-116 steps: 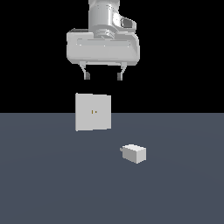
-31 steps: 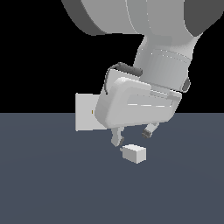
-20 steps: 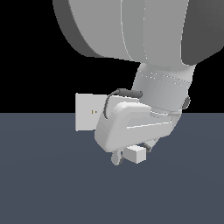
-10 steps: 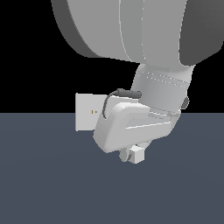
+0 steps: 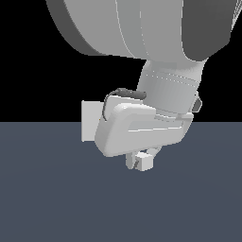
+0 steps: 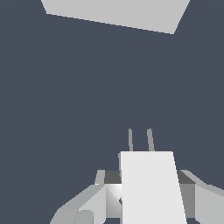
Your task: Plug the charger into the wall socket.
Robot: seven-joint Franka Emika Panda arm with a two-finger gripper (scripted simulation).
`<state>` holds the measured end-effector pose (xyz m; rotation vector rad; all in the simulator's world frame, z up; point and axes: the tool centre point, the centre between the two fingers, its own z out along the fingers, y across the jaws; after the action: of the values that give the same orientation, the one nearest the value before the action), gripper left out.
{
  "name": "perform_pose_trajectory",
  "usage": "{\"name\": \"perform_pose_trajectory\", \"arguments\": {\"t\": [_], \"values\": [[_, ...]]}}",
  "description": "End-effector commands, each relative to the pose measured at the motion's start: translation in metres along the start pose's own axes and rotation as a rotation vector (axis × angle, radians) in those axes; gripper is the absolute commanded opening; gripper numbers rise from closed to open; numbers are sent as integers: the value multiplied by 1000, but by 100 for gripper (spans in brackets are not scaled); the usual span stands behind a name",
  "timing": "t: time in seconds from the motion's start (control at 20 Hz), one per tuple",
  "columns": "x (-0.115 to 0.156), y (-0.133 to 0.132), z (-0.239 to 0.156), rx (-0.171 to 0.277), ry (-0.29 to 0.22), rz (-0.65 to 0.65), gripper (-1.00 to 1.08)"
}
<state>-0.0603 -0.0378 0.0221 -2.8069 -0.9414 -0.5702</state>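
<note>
The charger (image 5: 145, 162) is a small white block just under my hand in the exterior view. My gripper (image 5: 141, 163) is shut on it, and both fingers show beside the block. In the wrist view the charger (image 6: 151, 188) sits between both fingers (image 6: 98, 197), with its two thin prongs (image 6: 140, 140) pointing away toward the wall socket (image 6: 118, 13). The wall socket (image 5: 89, 120) is an upright white plate. Most of it is hidden behind my hand in the exterior view, and its slots are not visible.
A flat dark grey-blue floor (image 5: 56, 198) spreads around the charger and up to the socket plate. The large arm body (image 5: 142, 28) fills the upper part of the exterior view.
My hand came down over the charger and the fingers shut on it. Since half a second ago the charger sits slightly higher in the exterior view.
</note>
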Motion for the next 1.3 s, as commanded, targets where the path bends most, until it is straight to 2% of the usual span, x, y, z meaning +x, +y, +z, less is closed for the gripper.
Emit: {"name": "perform_pose_trajectory", "arguments": {"t": [0.0, 0.7, 1.25], "values": [[6, -5, -5, -9, 1, 21, -100], [56, -35, -45, -80, 6, 191, -100], [71, -42, -55, -101, 2, 239, -100]]}}
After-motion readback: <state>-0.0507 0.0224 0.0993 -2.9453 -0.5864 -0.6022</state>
